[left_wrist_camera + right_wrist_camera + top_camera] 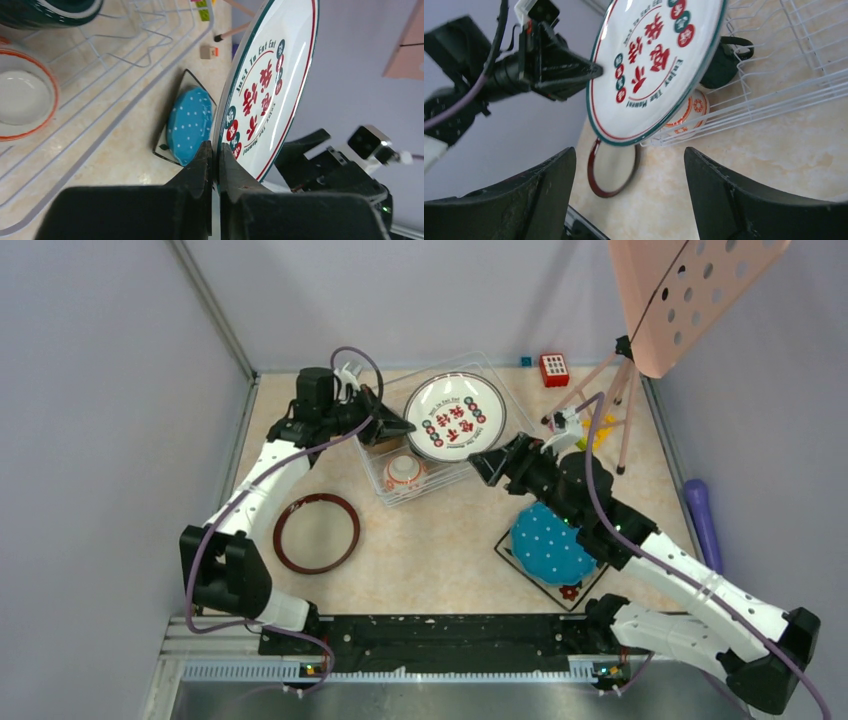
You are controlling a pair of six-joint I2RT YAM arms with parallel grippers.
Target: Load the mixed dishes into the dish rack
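My left gripper [398, 426] is shut on the rim of the white plate with red characters [455, 416] and holds it tilted above the dish rack [430, 488]. In the left wrist view the jaws [216, 150] pinch the plate's [270, 80] edge. My right gripper [490, 466] is open and empty, just off the plate's near right side. In the right wrist view it [629, 152] faces the plate [654, 60]. The small orange-and-white bowl [402, 471] and dark green mug [45, 10] sit in the rack. The blue dotted plate [550, 543] lies on the black-rimmed white square plate [560, 590]. The brown bowl is partly hidden.
The dark red-rimmed plate [317, 532] lies on the table to the left of the rack. A red keypad toy [554, 369] and small toy blocks [600, 430] are at the back right. A pink perforated board on a tripod [620, 390] stands at the right. A purple object [703, 520] lies by the right wall.
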